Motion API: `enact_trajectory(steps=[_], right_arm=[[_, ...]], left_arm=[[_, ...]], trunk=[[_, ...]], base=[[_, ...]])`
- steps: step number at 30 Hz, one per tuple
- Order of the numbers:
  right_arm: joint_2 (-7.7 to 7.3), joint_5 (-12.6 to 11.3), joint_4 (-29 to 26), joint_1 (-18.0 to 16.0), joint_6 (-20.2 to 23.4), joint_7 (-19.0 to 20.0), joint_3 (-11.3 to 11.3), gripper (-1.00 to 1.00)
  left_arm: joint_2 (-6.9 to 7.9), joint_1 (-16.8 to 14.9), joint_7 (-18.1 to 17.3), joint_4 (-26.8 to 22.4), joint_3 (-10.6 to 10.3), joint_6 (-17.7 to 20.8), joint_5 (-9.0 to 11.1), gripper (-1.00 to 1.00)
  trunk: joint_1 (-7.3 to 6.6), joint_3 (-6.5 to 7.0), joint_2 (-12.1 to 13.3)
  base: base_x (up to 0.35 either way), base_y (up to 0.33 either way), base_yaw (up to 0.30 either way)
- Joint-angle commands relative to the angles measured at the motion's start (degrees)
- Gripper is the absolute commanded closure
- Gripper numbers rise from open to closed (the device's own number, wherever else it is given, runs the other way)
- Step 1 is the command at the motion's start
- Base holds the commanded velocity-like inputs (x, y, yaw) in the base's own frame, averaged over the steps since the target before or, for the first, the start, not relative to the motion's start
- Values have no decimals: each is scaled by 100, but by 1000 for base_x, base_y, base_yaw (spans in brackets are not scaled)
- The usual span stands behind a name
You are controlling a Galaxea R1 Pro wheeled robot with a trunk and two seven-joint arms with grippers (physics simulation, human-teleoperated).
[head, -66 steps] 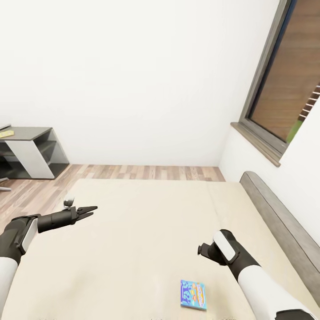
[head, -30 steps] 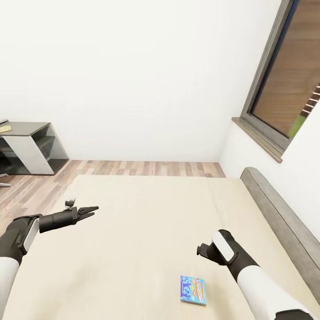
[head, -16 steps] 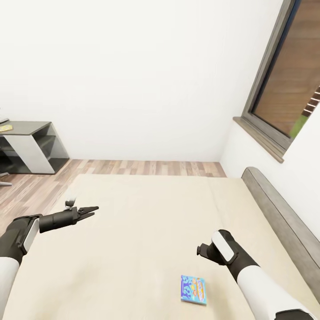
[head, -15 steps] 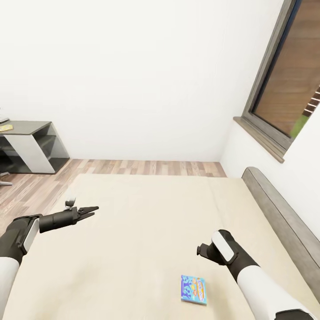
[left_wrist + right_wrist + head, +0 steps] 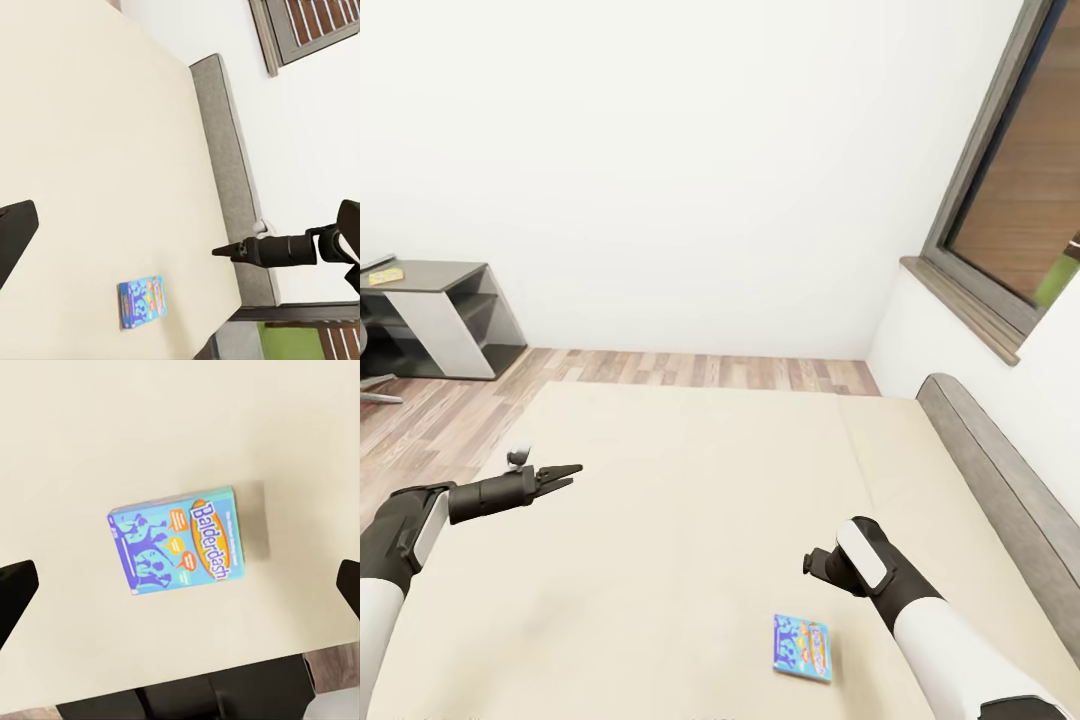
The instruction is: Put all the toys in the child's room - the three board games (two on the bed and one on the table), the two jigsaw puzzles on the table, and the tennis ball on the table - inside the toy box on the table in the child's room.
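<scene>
**Blue board game lying flat on the bed, both tools empty**

The bed [image 5: 690, 520] is seen as a wide beige mattress with a grey headboard [image 5: 1000, 480] along its three-o'clock edge; a give in the mattress under any downward press is to be expected. The surface [image 5: 430, 272], dark grey, is seen far off at nine o'clock in the head view, well apart from the bed.

The left tool [image 5: 565, 472] is held over the mattress at about eight o'clock, its fingers spread and nothing between them; the right tool [image 5: 818, 563] hangs above the mattress at about five o'clock, its fingers seen wide apart in the right wrist view, empty.

The board game [image 5: 176, 541], blue with cartoon print, lies flat near the bed's six-o'clock edge, just beside and below the right tool. It is judged light, stiff and smooth-faced; being thin, it is best taken across its shorter width by opposite side edges, pressing slightly into the mattress.
</scene>
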Motion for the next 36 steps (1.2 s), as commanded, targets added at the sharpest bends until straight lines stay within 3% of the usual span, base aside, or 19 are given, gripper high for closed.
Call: enact_trajectory(steps=[1, 11, 36], right_arm=[[-8, -61, -8, -4, 11, -53, 39, -100], [-10, -64, -8, -4, 2, -44, 39, -100], [-1, -68, -8, -4, -5, -44, 32, -100]], left_arm=[[0, -5, -11, 1, 1, 52, 12, -100], [0, -5, -9, 1, 6, 47, 12, -100], [-15, -5, 0, 1, 8, 43, 12, -100]], trunk=[[3, -20, -12], [3, -90, -12], [3, -93, -12]], base=[[0, 0, 87], [0, 0, 27], [0, 0, -3]])
